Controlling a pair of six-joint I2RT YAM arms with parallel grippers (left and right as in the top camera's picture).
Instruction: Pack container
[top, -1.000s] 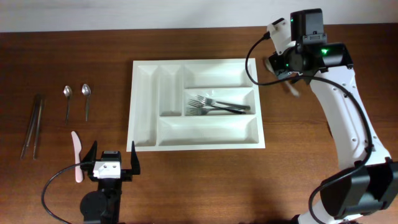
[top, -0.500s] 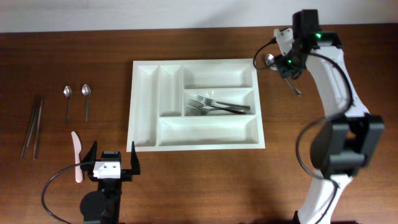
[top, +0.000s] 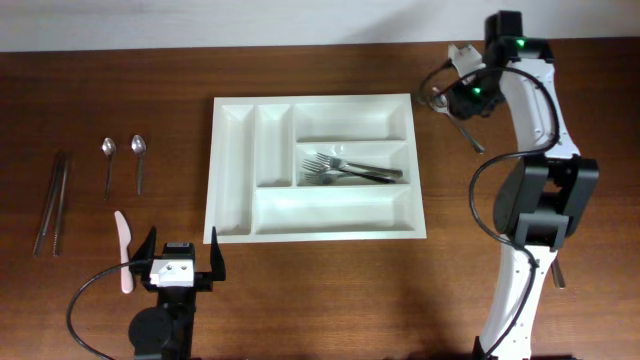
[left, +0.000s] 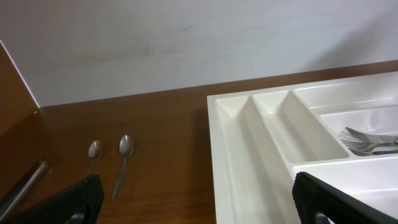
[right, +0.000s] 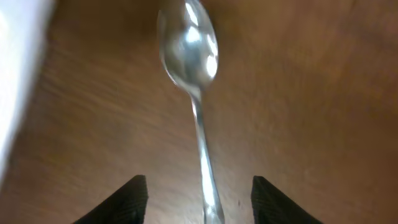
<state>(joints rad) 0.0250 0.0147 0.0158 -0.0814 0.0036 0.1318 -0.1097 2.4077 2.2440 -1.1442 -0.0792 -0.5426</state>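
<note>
The large white rectangular plastic cutlery tray (top: 335, 210) lies in the middle of the brown wooden table (top: 120, 90), with bare wood along all four of its edges. Its middle long compartment holds several steel forks (top: 350, 171). Just off its far right corner the right gripper (right: 199, 193) hangs over a steel spoon (right: 188, 43) lying on the wood, fingers spread either side of the handle without touching it. The left gripper (top: 181, 250) sits near the tray's near left corner, fingers wide apart and holding nothing. A pale pink plastic knife (top: 123, 250) lies beside it.
</note>
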